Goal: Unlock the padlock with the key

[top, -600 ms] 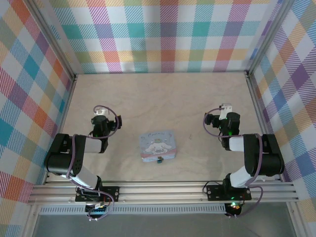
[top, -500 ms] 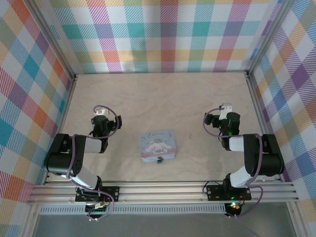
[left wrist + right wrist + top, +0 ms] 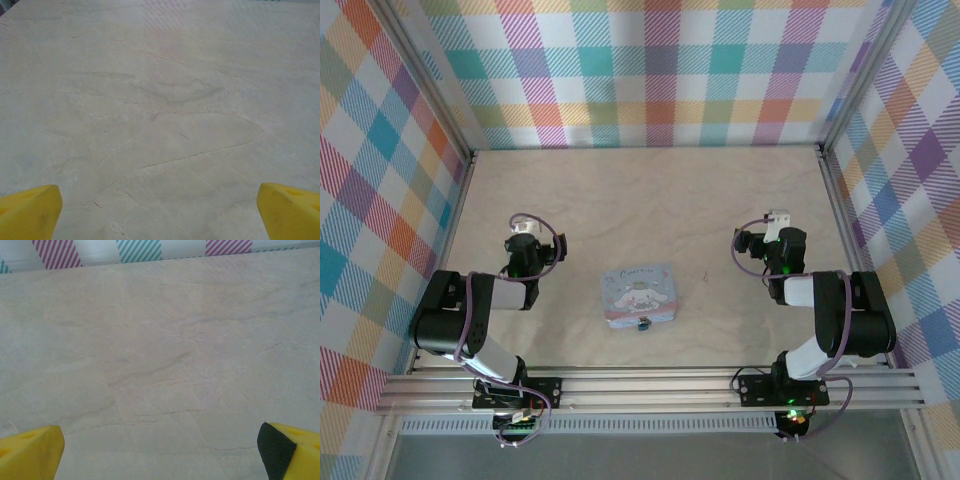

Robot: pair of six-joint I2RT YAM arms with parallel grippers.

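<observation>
The tiny dark padlock (image 3: 644, 322) hangs at the front edge of a pastel blue cartoon-printed tin (image 3: 639, 292) in the middle of the table. A small dark speck (image 3: 708, 277) lies right of the tin; it is too small to tell whether it is the key. My left gripper (image 3: 523, 229) rests left of the tin and my right gripper (image 3: 776, 220) rests to its right, both well apart from it. In the left wrist view the left gripper (image 3: 160, 215) is open over bare table, yellow fingertips (image 3: 30, 210) wide apart. The right gripper (image 3: 160, 450) is open too, nothing between its fingertips (image 3: 31, 449).
The beige table (image 3: 640, 200) is enclosed by plaid walls (image 3: 650, 70) at the back and both sides. An aluminium rail (image 3: 650, 385) carries both arm bases at the near edge. Room lies open behind and beside the tin.
</observation>
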